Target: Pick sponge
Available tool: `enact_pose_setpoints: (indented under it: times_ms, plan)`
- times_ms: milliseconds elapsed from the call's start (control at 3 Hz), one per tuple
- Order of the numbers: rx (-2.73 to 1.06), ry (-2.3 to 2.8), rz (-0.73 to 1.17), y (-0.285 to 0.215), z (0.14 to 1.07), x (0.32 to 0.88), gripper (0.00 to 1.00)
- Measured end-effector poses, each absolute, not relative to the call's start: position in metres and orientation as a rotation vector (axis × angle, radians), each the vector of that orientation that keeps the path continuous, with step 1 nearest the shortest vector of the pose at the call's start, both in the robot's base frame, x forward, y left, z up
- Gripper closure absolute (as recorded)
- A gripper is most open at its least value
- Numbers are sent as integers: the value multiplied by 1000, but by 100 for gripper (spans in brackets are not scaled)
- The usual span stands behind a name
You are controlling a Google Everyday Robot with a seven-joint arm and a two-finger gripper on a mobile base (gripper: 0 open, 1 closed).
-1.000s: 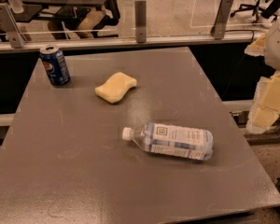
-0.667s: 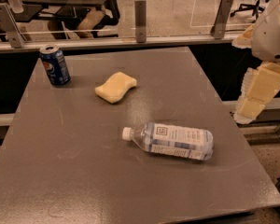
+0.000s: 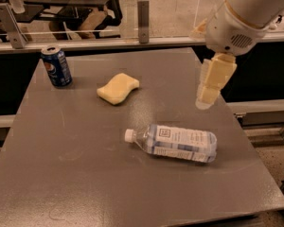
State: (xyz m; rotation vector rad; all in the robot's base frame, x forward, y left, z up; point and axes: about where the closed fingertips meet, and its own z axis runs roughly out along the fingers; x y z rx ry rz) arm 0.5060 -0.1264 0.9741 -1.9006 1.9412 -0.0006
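Foam-padded gripper (image 3: 206, 98) hangs over the grey table's (image 3: 85, 174) right side, and it's wide open. Sponge (image 3: 117, 88) lies well to its left, Pepsi can (image 3: 57, 66) farther left, 1 water bottle (image 3: 175, 142) lying below it, camera-side.

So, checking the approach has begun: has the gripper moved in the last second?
Yes. The gripper has swung from beyond the edge of the table to over it, nearer the sponge and the bottle.
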Motion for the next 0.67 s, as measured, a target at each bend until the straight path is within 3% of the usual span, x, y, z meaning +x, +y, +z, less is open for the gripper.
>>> enact_pose_setpoints:
  times_ms: [667]
  plan:
    - [-2181, 1627, 27, -37, 940, 565, 0]
